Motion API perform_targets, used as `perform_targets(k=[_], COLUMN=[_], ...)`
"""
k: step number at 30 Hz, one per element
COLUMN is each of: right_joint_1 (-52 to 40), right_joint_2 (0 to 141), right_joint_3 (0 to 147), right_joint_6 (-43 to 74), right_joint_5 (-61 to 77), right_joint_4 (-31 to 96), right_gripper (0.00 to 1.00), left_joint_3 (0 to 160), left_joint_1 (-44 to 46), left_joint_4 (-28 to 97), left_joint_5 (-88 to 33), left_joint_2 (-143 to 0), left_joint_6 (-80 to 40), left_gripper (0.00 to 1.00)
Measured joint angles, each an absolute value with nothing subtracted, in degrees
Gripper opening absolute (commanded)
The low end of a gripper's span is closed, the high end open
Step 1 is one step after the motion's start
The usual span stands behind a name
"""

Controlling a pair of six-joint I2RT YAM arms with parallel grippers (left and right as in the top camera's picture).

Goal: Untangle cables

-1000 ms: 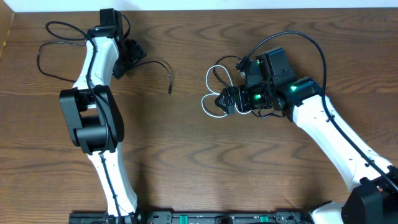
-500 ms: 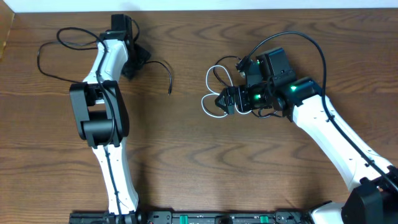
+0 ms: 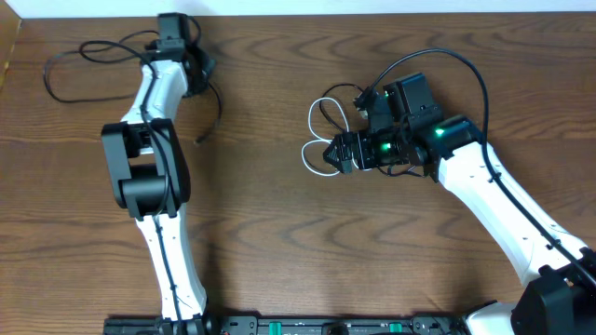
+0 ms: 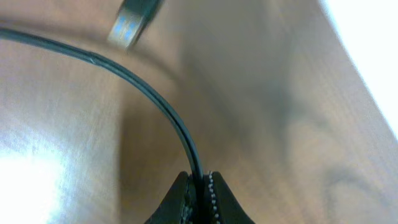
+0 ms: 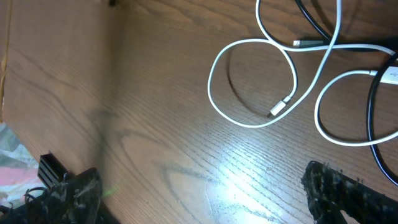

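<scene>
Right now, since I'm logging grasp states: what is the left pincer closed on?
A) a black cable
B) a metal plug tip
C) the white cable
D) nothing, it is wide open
A: in the left wrist view the left pincer is shut on a thin black cable that runs out between its fingertips, while the white cable lies loose in the right wrist view.
</scene>
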State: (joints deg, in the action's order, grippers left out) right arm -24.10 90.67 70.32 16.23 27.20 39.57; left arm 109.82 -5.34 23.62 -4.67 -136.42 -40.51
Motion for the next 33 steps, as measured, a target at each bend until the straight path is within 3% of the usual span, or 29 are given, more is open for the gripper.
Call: perform_targets(k=[1,2,4,5,11,17,21,23,25,26,30,33], right_joint_1=[-24.2,-24.3,-24.4,-24.4,-24.8,-25.0,-25.0,-25.0,-25.0,-25.0,-25.0,-25.0], right_joint_2=[90.7,90.7,90.7,90.7,90.7,90.7,90.7,90.7,90.7,90.7,90.7,90.7], right_joint_3=[70.3,70.3,70.3,70.3,70.3,70.3,70.3,70.3,70.3,70.3,70.3,70.3], right_joint_6=[16.2,16.2,16.2,16.2,16.2,16.2,16.2,16.2,16.2,16.2,16.2,16.2], right_joint_5=[27.2,27.2,27.2,27.2,27.2,27.1,27.1,27.2,27.1,27.2,27.1,27.1], right_joint_4=[39.6,39.6,39.6,39.6,38.9,38.4,38.4,38.3,38.3,38.3,38.3,38.4], right_gripper=[0.99,0.99,0.99,0.99,0.99,0.99,0.99,0.99,0.99,0.99,0.99,0.99], left_joint_3=[110.4,111.1,112.8,113.6,115.9,116.1,116.1,116.1,116.1,116.1,116.0,115.9], left_joint_1=[-5.9,-6.4,-7.2,-7.5,-9.1,-10.1,-10.3,-10.2,-10.0,-9.8,-8.0,-5.9], left_joint_4=[22.2,21.1,20.0,19.8,22.5,35.6,40.8,41.8,43.2,44.5,48.2,48.6], left_joint_5=[-5.0,-5.5,-6.0,-6.1,-6.3,-7.6,-14.5,-19.6,-24.3,-26.5,-29.8,-27.6], left_joint_2=[-136.4,-136.4,-136.4,-136.4,-135.9,-135.9,-135.9,-135.9,-135.9,-135.9,-135.9,-135.9], left_joint_6=[-39.2,-37.8,-35.6,-34.9,-32.9,-32.1,-31.0,-30.8,-30.0,-29.3,-25.9,-21.8], left_gripper=[0.08,0.15,0.84,0.97,0.98,0.98,0.98,0.91,0.65,0.61,0.7,0.7])
